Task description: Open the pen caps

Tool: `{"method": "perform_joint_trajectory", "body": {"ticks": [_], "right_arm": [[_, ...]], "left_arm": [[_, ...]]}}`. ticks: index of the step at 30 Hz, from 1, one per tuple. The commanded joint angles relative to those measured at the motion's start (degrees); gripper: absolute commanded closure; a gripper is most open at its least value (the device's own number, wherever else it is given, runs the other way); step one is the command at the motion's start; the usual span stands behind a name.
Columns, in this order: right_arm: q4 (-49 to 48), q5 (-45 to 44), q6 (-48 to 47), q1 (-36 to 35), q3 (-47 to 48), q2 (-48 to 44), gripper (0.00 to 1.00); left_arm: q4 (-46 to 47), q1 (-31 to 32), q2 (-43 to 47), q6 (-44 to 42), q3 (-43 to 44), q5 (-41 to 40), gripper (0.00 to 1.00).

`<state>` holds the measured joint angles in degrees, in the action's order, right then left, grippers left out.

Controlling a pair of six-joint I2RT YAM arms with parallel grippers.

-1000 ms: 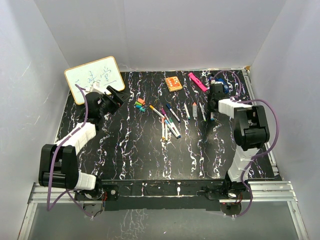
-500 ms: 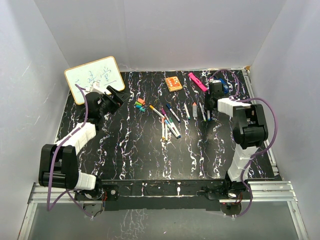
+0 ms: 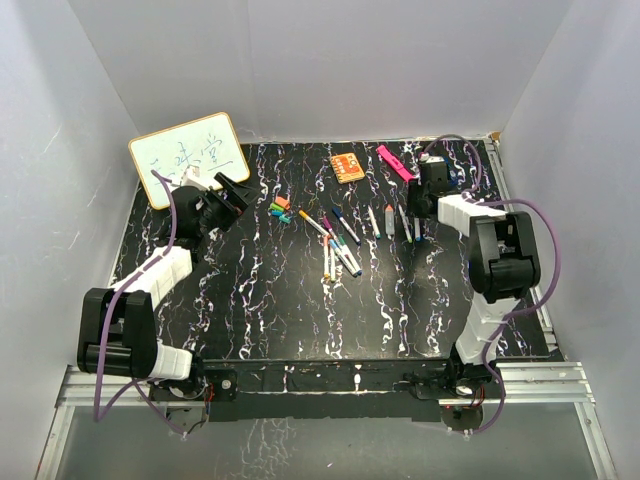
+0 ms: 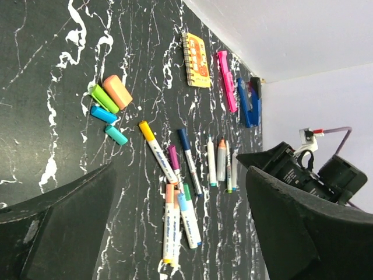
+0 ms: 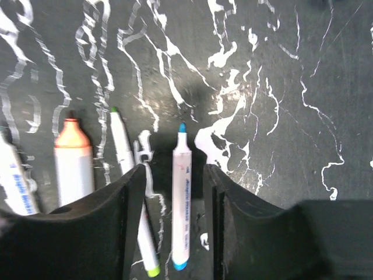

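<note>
**Right gripper [image 5: 175,172] parted astride an uncapped blue pen [image 5: 180,198].**
The pen lies flat at the table's [image 3: 250,300] 2 o'clock, touching neither finger. Left gripper [image 3: 232,195] gapes empty at 10 o'clock. Loose caps [image 3: 280,208] cluster at 11 o'clock, with other pens [image 3: 335,250] near centre.

Blue-lettered pen [image 5: 14,181] cut by left edge; orange-tipped pen [image 5: 73,160] lower barrel hidden behind right hand [image 5: 173,173].

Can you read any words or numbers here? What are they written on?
Nothing is clear enough to quote.
Whiteboard: dark handwritten marks, too small to read.
Blue-tipped pen: blue print along the barrel, blurred.
Orange notepad: dark marks on the cover, too small to read.
</note>
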<state>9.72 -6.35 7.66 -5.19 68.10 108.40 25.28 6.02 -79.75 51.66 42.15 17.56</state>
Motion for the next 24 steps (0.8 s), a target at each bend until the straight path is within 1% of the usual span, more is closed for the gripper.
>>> {"method": "perform_joint_trajectory", "body": {"ticks": [1, 3, 6, 8, 12, 14, 17, 24], "right_arm": [[-2.24, 3.99, 0.36, -0.47, 1.90, -9.19, 0.53], [-1.38, 3.84, -0.28, -2.12, 2.06, -11.91, 0.46], [0.36, 3.65, -1.31, -5.80, 2.57, -13.54, 0.37], [1.97, 4.11, -1.94, -8.71, 3.53, -13.09, 0.35], [3.99, 3.99, -2.91, -15.00, 5.59, -9.65, 0.34], [4.00, 4.06, -2.56, -17.04, 6.33, -7.10, 0.35], [4.89, 3.60, -1.99, -19.30, 8.30, -3.40, 0.38], [6.50, 3.52, -1.26, -22.03, 11.72, 2.70, 0.40]], "left_arm": [[1.16, -0.05, 1.08, 0.89, 0.17, 1.00, 0.02], [2.41, -0.05, 1.08, 1.83, -0.18, 1.59, 0.01], [4.26, -0.05, 1.09, 3.04, -0.50, 3.09, 0.02], [4.68, -0.05, 1.08, 3.58, -0.43, 3.94, 0.01], [4.34, -0.09, 2.86, 3.58, -0.48, 4.39, 0.01], [4.65, -0.04, 3.75, 3.34, -0.85, 4.48, 0.01], [4.02, -0.04, 4.75, 2.71, -0.78, 4.98, 0.01], [3.98, -0.04, 5.46, 2.21, -0.94, 5.88, 0.01]]}}
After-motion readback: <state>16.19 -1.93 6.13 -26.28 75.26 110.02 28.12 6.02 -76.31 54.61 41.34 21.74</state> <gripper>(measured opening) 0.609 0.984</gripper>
